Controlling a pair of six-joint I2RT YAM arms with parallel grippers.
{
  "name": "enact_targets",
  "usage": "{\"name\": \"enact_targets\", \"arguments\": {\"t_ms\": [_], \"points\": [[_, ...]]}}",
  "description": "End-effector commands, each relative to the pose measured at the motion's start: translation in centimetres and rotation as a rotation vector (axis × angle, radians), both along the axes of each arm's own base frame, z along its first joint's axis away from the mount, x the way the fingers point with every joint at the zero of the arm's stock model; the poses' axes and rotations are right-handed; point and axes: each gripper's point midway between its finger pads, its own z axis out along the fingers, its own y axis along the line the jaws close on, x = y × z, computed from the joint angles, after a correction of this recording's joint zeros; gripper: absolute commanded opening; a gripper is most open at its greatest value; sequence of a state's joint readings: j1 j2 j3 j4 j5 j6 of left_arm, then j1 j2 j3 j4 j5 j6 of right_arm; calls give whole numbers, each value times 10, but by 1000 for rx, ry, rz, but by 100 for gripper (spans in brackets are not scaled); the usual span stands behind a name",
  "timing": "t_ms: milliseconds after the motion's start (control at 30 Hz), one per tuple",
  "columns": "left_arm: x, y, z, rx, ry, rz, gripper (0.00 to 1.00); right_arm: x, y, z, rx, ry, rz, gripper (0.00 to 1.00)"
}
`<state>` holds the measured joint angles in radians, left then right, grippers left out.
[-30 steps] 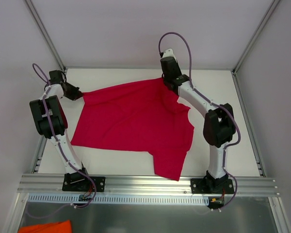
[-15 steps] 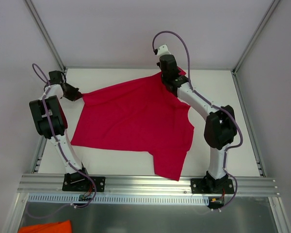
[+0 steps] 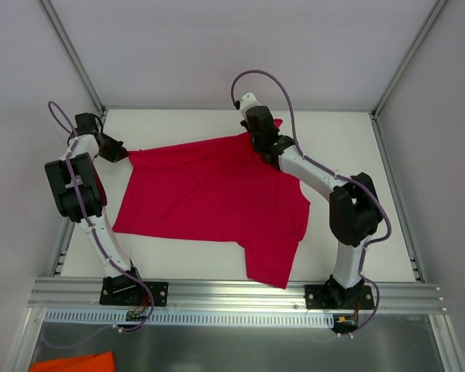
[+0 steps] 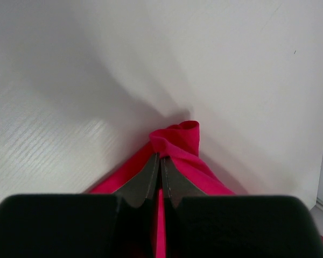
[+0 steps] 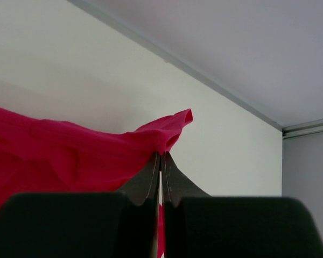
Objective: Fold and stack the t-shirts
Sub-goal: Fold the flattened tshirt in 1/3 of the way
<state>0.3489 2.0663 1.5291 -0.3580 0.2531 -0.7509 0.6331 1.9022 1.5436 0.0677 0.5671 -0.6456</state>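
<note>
Movement is coming from the right pincer (image 3: 253,133), pinched shut on the t-shirt (image 3: 209,194)'s far corner and swinging leftward, while the left pincer (image 3: 124,153) is clamping the far-left corner, seemingly straightening the cloth spread over the desk (image 3: 356,147) for folding.

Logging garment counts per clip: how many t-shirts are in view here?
1. The red t-shirt lies spread on the table, far corners pinched by the left end effector and right end effector. Orange fabric at the near-left corner, off the table, might be another; too little shows.
</note>
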Motion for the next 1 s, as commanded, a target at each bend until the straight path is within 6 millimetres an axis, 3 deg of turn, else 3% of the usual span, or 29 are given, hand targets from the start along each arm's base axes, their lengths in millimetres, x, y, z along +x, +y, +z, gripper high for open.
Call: {"name": "enact_targets", "arguments": {"t_ms": [0,133,200,400,633,733,967], "points": [[2,11,35,46,-66,11,0,-20,-13,55,154,-43,-30,1],[-6,12,31,52,-34,24,0,-43,-20,47,147,63,-19,1],[-10,12,29,59,-33,27,0,-51,-21,55,150,82,6,1],[-18,9,27,55,-30,39,0,-94,-26,51,186,247,19,1],[-18,9,31,53,-31,45,0,-152,-23,-33,245,558,9,1],[-18,12,35,61,-27,50,0,-168,-29,-59,217,633,-3,1],[-21,21,37,78,-2,73,0,-188,-37,-80,168,723,-9,1]]}}
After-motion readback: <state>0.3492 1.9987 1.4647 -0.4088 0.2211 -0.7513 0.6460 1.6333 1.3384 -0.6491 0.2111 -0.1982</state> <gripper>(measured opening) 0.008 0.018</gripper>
